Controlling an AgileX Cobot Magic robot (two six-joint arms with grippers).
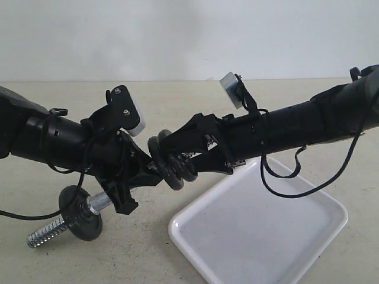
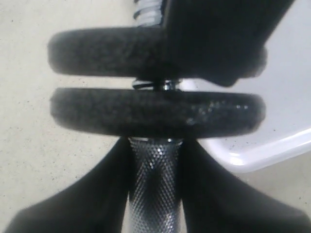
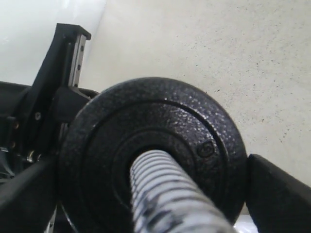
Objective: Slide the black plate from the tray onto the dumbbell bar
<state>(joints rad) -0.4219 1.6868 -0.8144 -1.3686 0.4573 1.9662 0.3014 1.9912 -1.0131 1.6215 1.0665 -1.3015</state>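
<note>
- The plate (image 3: 194,126) is off the tray (image 1: 260,236) and threaded on the bar (image 2: 154,170). In the exterior view it sits mid-frame, above the tray's upper-left corner.
- The right gripper (image 3: 150,187) pinches the plate, one finger at each edge of its rim.
- The left gripper (image 2: 155,208) is clamped narrow on the knurled grip.
- The bar's axis runs from lower left to upper right.
- The plate sits just short of an inner plate (image 2: 155,114), with a slim gap between them. The push should therefore go lower-left along the axis.
</note>
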